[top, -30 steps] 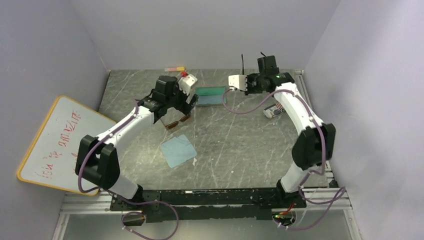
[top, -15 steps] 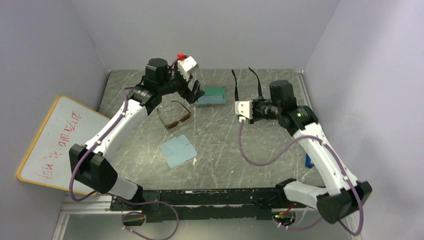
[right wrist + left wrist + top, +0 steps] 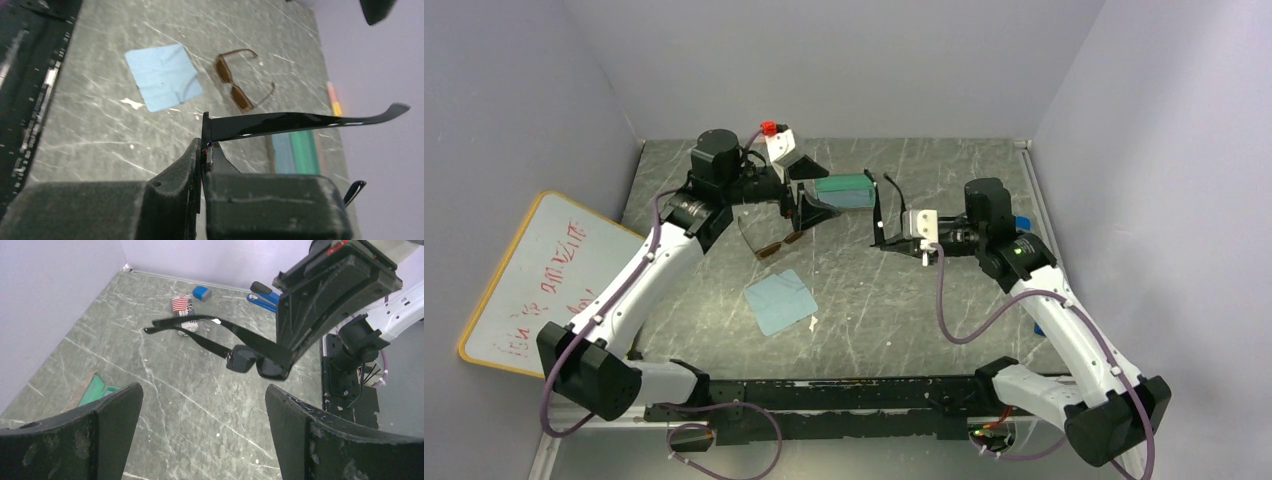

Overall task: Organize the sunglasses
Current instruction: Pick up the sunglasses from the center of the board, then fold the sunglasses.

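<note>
As the overhead view lays it out, we list first the black sunglasses (image 3: 879, 208): lifted off the table (image 3: 894, 310), temples unfolded, mid-table toward the rear. They are held at one corner of the frame by the right gripper (image 3: 898, 238), whose fingers are pinched tight on it.
Left gripper (image 3: 810, 190): fingers spread fully wide, holding nothing, facing the black pair from the left and apart from it.
Brown sunglasses (image 3: 772, 246): flat on the table, temples unfolded, partly hidden under the left gripper.
Blue cloth (image 3: 781, 301): spread flat, on the near side of the brown pair.
Flat green object (image 3: 844, 189): at the rear, between the two grippers.
Whiteboard (image 3: 524, 285): leaning at the left, beside the table.

From the left wrist we note its two fingers (image 3: 80, 435) at the lower corners, with a broad gap between them and nothing in it. The black pair hangs ahead in the right gripper's clamp, above bare table. Beyond lie a small printed case (image 3: 181, 304) and a small blue item (image 3: 201, 292) that we cannot identify.

From the right wrist we note its fingers (image 3: 172, 172) closed flat together on the black frame where a temple starts, that temple running off to the right. The brown pair and the blue cloth lie on the table below.
</note>
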`<action>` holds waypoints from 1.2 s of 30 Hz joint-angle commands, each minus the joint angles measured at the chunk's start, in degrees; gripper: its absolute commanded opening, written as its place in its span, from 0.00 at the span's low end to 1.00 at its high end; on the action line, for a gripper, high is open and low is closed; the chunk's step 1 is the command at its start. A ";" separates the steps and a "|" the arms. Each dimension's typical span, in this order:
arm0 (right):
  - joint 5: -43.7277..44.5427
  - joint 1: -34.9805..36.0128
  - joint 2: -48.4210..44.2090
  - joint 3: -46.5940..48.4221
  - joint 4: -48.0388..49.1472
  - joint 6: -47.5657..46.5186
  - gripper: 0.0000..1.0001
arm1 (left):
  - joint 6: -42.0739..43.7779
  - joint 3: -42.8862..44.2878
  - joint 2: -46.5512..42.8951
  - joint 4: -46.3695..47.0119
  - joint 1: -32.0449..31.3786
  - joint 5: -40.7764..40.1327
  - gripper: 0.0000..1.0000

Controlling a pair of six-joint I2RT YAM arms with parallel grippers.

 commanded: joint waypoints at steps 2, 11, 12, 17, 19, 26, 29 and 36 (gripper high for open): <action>-9.70 2.14 1.82 0.22 4.21 4.52 0.00 | -4.83 -0.74 1.18 5.34 -0.29 -1.24 0.97; -13.15 6.34 9.70 3.85 -1.05 3.65 0.00 | -2.29 0.83 4.96 2.96 -5.36 -10.61 0.97; -13.56 6.73 10.28 4.53 -1.48 3.78 0.00 | -1.91 0.72 5.18 2.68 -5.74 -12.04 0.97; -14.82 6.80 9.84 5.83 1.90 10.36 0.00 | 0.31 -1.94 6.80 3.46 -7.08 -17.89 0.97; -14.57 6.84 8.60 5.58 4.94 14.65 0.00 | 0.92 -2.58 8.05 4.01 -7.88 -19.99 0.97; -13.39 6.01 7.55 5.26 12.20 24.46 0.00 | 3.58 -1.21 13.45 1.47 -12.12 -22.87 0.97; -13.21 5.44 7.22 5.14 13.10 25.21 0.00 | 3.80 -0.77 14.66 0.63 -12.40 -22.06 0.97; -10.61 5.21 4.60 4.72 12.78 22.81 0.00 | 4.98 -0.74 14.45 -0.73 -12.45 -12.56 0.97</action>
